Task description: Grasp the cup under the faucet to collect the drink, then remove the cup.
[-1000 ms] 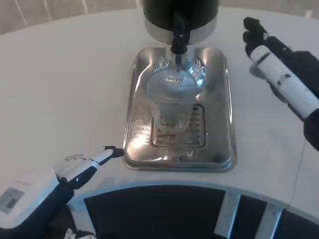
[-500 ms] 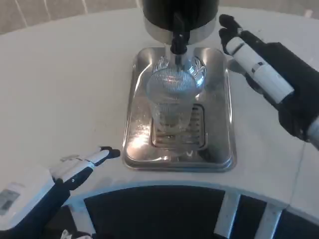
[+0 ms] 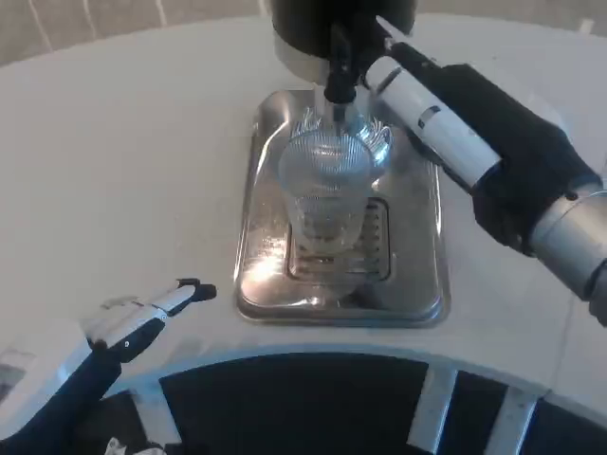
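Item: clear ribbed cup (image 3: pixel 327 194), upright on the slotted grate of a shiny metal drip tray (image 3: pixel 266 284), directly below the black faucet (image 3: pixel 340 71) of a dark-bodied dispenser (image 3: pixel 313 24) at the top edge of the picture. No hand touches the cup.

Item: right hand (image 3: pixel 432 104), reaching in from the right over the tray's upper right corner, its fingertips up beside the faucet and well clear of the cup's rim (contact with the faucet cannot be told from this angle). It holds nothing that can be seen; whether the fingers are spread or curled cannot be told, since their ends merge with the dark dispenser. Silver forearm visible at the right edge.

Item: left hand (image 3: pixel 142 318), low at the lower left, lying near the tray's front left corner but apart from it, fingers stretched out straight toward the tray, nothing in its hold.

Item: white table (image 3: pixel 123 161), bearing the tray and dispenser
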